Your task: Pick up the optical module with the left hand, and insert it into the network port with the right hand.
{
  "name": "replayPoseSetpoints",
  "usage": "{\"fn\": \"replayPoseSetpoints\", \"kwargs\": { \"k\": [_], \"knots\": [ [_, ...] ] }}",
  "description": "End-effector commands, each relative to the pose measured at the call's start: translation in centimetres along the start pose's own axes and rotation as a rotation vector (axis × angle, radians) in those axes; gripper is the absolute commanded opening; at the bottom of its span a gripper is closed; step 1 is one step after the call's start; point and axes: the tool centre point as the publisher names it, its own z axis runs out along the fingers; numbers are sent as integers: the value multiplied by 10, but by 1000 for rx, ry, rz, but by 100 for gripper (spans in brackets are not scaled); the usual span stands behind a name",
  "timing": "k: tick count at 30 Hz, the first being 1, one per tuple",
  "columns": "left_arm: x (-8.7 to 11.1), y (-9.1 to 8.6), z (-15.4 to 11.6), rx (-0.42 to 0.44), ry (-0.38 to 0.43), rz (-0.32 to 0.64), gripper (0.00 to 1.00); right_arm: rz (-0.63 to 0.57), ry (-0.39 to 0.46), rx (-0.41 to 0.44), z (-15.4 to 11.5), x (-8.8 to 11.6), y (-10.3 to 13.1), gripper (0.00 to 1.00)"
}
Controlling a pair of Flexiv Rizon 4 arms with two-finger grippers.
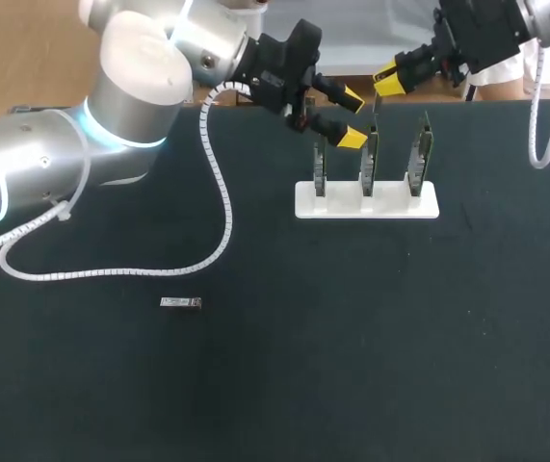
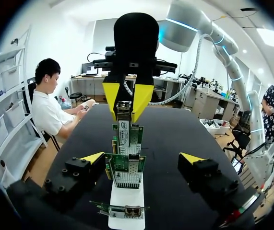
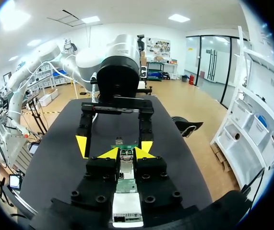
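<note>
1. The right gripper [image 3: 127, 154] is pinched on a silver optical module [image 3: 126, 167], held at the top of a network card [image 2: 127, 136] in the white stand [image 1: 366, 202]. Insertion seems under way, but I can't tell whether the module is seated.
2. The left gripper [image 2: 141, 158] hangs spread and empty beside the cards.
3. A second module [image 1: 180, 303] lies on the table [image 1: 400, 366], well apart from both grippers.

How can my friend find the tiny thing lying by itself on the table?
Start at the black table and find the white stand with three green cards standing up. Come toward the robot and to its left. The small silver optical module lies flat, touching nothing, unlike the one pinched in the right end effector.
</note>
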Motion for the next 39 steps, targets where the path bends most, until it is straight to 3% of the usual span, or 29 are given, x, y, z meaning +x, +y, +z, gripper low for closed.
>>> {"fn": "replayPoseSetpoints", "kwargs": {
  "k": [1, 39],
  "knots": [
    [0, -1, 0, -1, 1, 1, 100, -5, -1, -10, 0, 1, 0, 0],
    [0, -1, 0, -1, 1, 1, 100, -21, 52, -54, 12, 12, 13, 0]
  ]
}}
